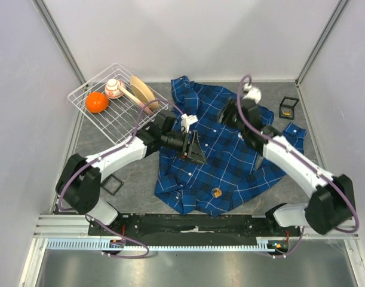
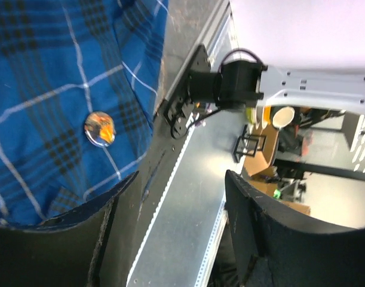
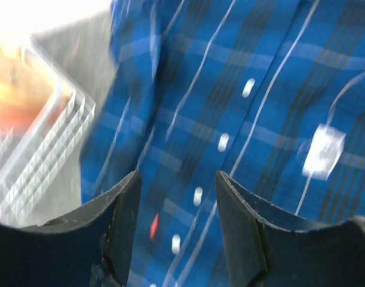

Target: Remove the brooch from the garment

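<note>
1. The garment (image 1: 230, 164), a blue plaid shirt with thin white lines, lies spread and wrinkled in the middle of the grey table (image 1: 140, 173).
2. The brooch (image 1: 217, 192) is small, round and orange-tinted. It sits on the shirt at about 6 o'clock of the cloth, close to the hem nearest the arm bases. In the left wrist view the brooch (image 2: 99, 128) looks shiny and lies flat on the fabric at 9 o'clock of the picture.
3. The left gripper (image 1: 196, 154) is over the 9 o'clock part of the shirt. Its jaws stand wide apart with nothing between them. The brooch is at 5 o'clock from the left finger (image 2: 104, 239) and apart from it.
4. The right gripper (image 1: 229, 113) is over the 12 o'clock part of the shirt. Its jaws are apart and hold nothing. Its wrist view is blurred, but it shows a row of white buttons (image 3: 223, 142) under the gap and a white tag (image 3: 322, 151) at 3 o'clock.
5. A wire basket (image 1: 119, 116) stands at 10 o'clock of the table, touching the shirt's edge, with an orange round thing (image 1: 97, 102) inside.
6. A small black frame (image 1: 288, 107) stands at 2 o'clock, just beside the shirt.
</note>
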